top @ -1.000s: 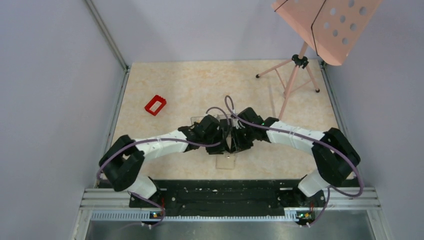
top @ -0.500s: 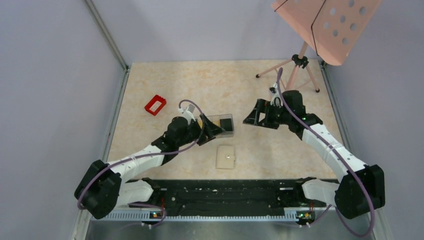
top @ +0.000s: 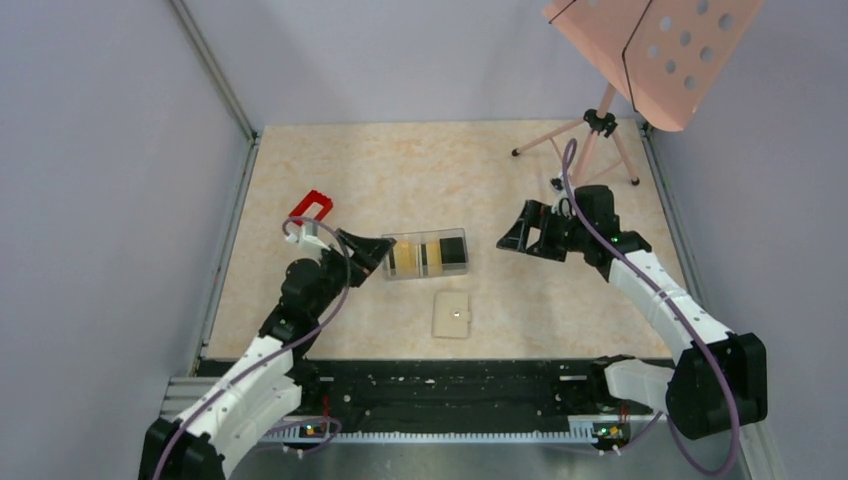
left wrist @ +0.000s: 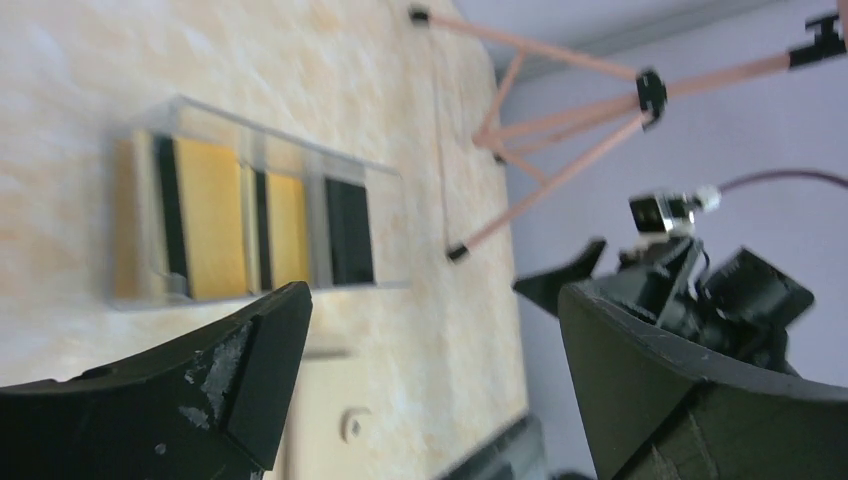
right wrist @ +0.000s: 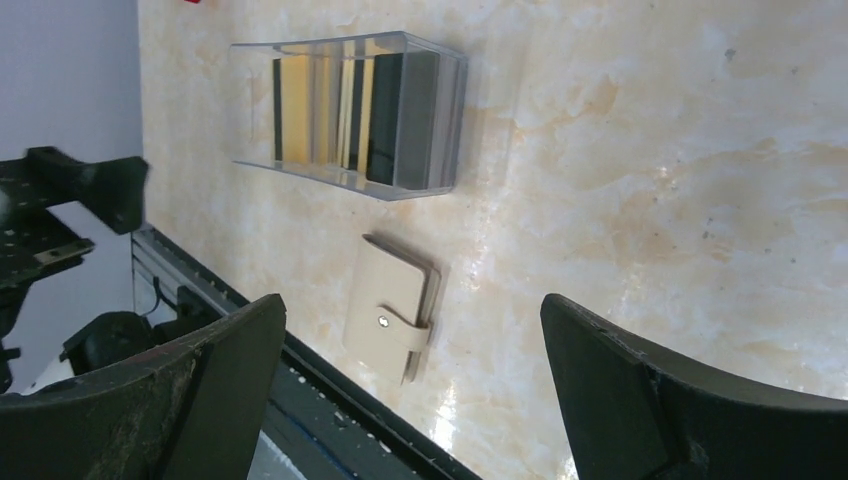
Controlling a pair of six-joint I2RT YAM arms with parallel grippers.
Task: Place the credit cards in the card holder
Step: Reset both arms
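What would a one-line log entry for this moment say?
credit cards: in clear box | card holder: closed | left claw: open, empty | right claw: open, empty

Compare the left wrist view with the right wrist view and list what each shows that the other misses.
Only the left wrist view: the pink stand's legs and the right arm. Only the right wrist view: the left arm, the black base rail, and the card holder whole, closed with its strap snapped; the left wrist view catches just its snap corner. Both: the clear box holding yellow and black credit cards, on the marbled table.
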